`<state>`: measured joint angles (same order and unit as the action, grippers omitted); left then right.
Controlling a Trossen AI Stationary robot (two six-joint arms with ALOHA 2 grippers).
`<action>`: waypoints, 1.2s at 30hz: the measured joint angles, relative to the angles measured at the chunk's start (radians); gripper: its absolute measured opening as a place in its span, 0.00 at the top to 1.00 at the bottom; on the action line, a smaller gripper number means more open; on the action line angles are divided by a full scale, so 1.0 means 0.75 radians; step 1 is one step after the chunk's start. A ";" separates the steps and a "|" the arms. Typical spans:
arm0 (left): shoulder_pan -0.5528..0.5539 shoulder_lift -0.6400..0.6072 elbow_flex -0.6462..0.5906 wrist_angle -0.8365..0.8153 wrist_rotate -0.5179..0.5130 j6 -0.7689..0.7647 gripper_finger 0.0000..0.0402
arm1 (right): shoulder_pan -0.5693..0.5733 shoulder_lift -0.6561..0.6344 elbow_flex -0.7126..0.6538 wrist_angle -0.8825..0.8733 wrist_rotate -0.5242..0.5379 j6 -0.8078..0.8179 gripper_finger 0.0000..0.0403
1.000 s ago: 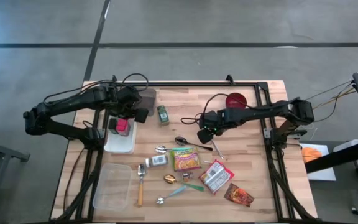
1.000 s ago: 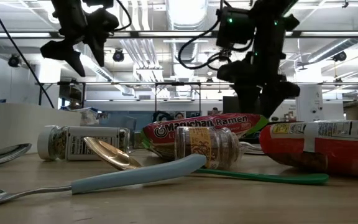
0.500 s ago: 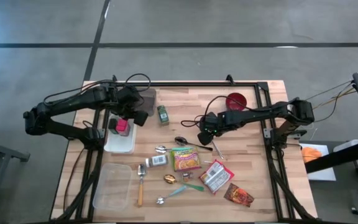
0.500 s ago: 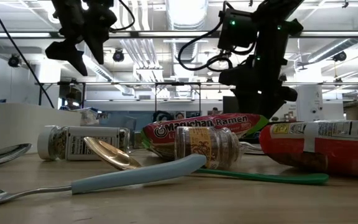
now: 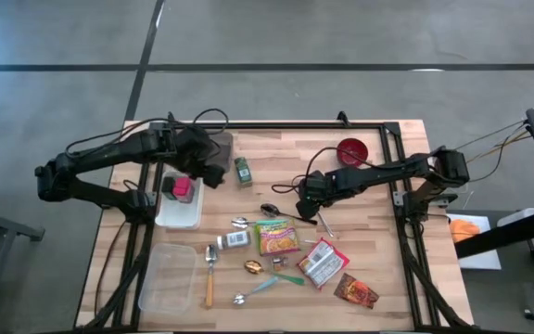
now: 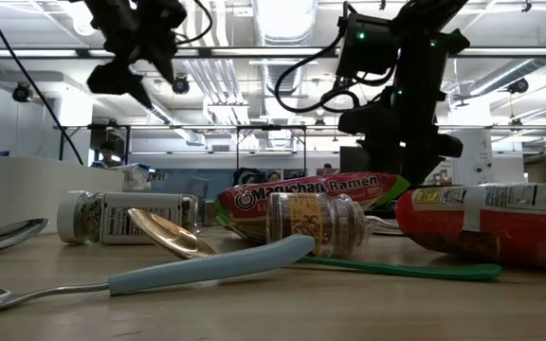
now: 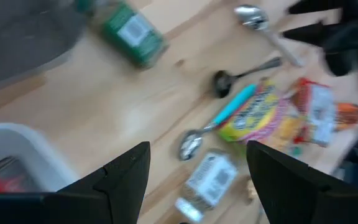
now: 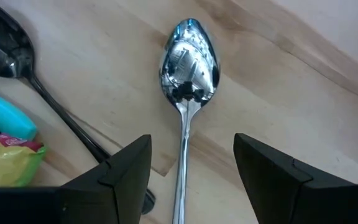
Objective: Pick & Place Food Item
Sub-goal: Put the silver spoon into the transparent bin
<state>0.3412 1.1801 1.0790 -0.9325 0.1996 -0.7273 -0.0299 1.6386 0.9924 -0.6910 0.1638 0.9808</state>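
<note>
**Right hand**: has crept a little toward the centre of the counter and slightly lower over the last second. It hangs pointing steeply down, fingers parted to a moderate gap, holding nothing. The wrist view shows a silver spoon lying directly between the fingers, bowl away from the hand, not yet touched. A dark spoon and a blue-handled spoon lie beside it.

**Left hand**: is over the counter just right of the white bin and has rolled at the wrist, so its camera now looks across the clutter. Fingers moderately apart, empty.

**Food items**: the Maruchan ramen packet lies flat at mid-counter, near the right hand but apart from it. A red-and-white packet and a dark red packet lie further toward the near edge; a spice jar lies beside the ramen and a green-labelled jar near the left hand. None is lifted.

**Assessment**: the right hand's drift lines it up on cutlery, not food; no food item appears picked, so the task looks to be at the approach stage.
</note>
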 joint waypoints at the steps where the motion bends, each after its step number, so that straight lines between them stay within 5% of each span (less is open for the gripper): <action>1: 0.000 0.000 0.000 0.023 0.010 0.000 0.33 | 0.003 0.000 0.000 0.001 0.001 0.002 0.45; 15: 0.000 0.000 0.000 0.058 0.015 -0.006 0.33 | 0.089 0.051 0.021 0.064 -0.041 0.075 0.45; 23: 0.001 0.000 0.000 0.062 0.015 -0.006 0.33 | 0.063 0.132 0.250 -0.173 -0.009 0.019 0.45; 36: 0.001 0.000 -0.001 0.061 0.015 0.004 0.33 | 0.011 0.158 0.130 -0.073 -0.070 0.047 0.45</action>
<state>0.3416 1.1801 1.0786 -0.8867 0.2108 -0.7241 -0.0216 1.7571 1.0900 -0.7458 0.1116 1.0158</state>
